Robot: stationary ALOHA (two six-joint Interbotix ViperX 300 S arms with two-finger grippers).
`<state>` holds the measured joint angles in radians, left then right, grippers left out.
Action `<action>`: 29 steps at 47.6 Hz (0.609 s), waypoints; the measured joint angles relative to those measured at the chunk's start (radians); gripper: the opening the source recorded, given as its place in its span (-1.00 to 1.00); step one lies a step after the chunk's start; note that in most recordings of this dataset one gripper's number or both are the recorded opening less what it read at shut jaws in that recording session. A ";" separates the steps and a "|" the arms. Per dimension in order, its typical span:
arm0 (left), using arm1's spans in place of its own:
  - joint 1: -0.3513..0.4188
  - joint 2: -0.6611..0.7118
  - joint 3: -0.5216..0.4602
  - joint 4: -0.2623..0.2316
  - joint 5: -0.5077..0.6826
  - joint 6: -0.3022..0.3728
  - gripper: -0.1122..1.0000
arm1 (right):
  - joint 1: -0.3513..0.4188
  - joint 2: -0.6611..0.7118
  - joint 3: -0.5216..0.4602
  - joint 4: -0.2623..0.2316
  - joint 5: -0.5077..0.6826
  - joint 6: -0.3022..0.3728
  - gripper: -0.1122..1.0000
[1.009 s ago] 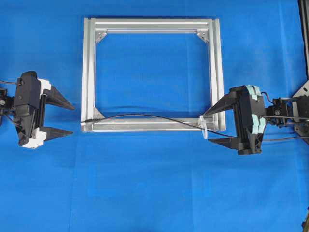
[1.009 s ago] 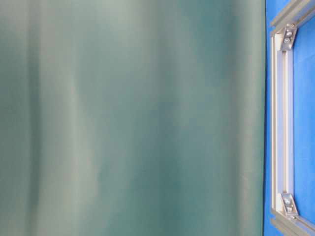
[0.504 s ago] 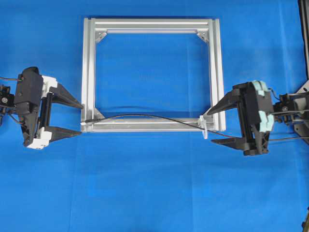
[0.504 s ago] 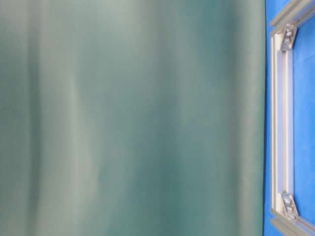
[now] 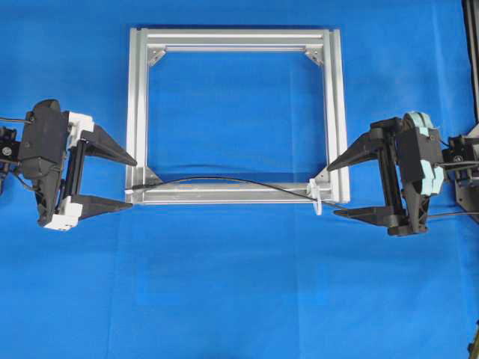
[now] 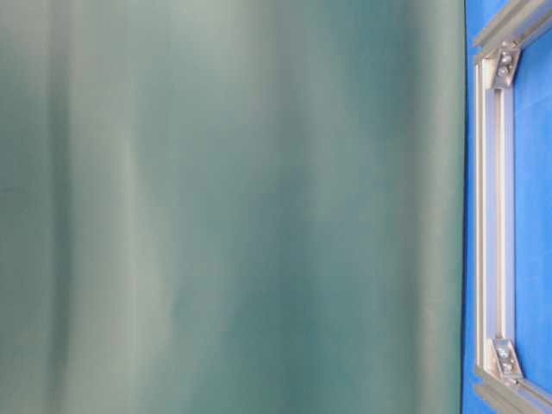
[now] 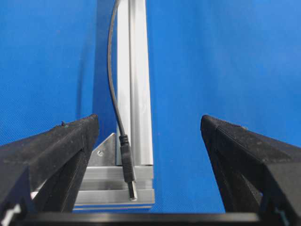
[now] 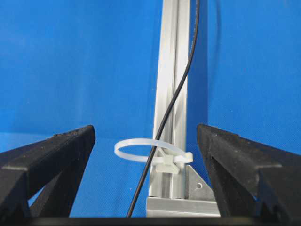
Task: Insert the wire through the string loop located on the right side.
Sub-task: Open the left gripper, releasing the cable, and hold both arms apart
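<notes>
Lying flat on the blue table cover, the silver aluminium frame occupies the far centre of the overhead view. The wire runs along the frame's near rail in a shallow arc. Its plug tip rests on the near left corner of the frame, just beside a silver corner bracket. From there the wire extends right, passes through the string loop at the near right corner, and continues right across the cover toward the right arm.

The string loop is a thin white tie fixed to the frame's near right corner. In the right wrist view, the loop stands out to the left of the rail, and the wire crosses inside its ring.

The left gripper sits at the left of the frame with its jaws spread wide apart. Its fingertips lie close to the frame's left rail, and the jaws enclose nothing. In the left wrist view, the plug tip lies between the two fingers, clear of both.

The right gripper sits at the right of the frame, jaws likewise spread wide and empty. The loop and wire lie just ahead of its fingertips.

The table-level view is mostly filled by a blurred grey-green surface; only a strip of the frame shows at its right edge.
</notes>
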<state>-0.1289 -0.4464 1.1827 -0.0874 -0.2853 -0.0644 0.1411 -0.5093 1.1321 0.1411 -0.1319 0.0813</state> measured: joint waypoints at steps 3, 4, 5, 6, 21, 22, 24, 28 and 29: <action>0.000 0.000 0.002 0.002 0.000 0.000 0.72 | 0.000 0.000 0.000 0.000 0.000 0.000 0.89; 0.000 0.000 0.000 0.002 -0.002 0.000 0.72 | 0.000 0.000 0.000 0.000 0.000 0.000 0.89; 0.000 0.000 0.000 0.000 -0.002 0.000 0.72 | 0.000 0.000 0.000 0.000 0.000 0.000 0.89; 0.002 0.000 0.000 0.000 0.000 0.000 0.72 | 0.000 0.000 0.000 0.000 0.000 0.000 0.89; 0.005 -0.002 0.000 0.000 0.000 0.000 0.72 | 0.000 0.000 0.000 0.000 0.000 -0.002 0.89; 0.005 -0.002 0.000 0.002 0.000 -0.002 0.72 | -0.002 0.000 0.000 0.000 0.000 -0.002 0.89; 0.006 -0.002 0.000 0.000 0.000 0.000 0.72 | 0.000 0.000 0.000 0.000 0.000 -0.002 0.89; 0.006 -0.002 0.000 0.002 0.000 0.000 0.72 | -0.002 0.000 0.000 0.002 0.000 -0.002 0.89; 0.006 -0.002 0.000 0.002 -0.002 0.000 0.72 | -0.002 0.000 0.000 0.000 0.000 -0.002 0.89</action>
<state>-0.1227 -0.4479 1.1827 -0.0859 -0.2869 -0.0644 0.1396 -0.5093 1.1321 0.1411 -0.1319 0.0798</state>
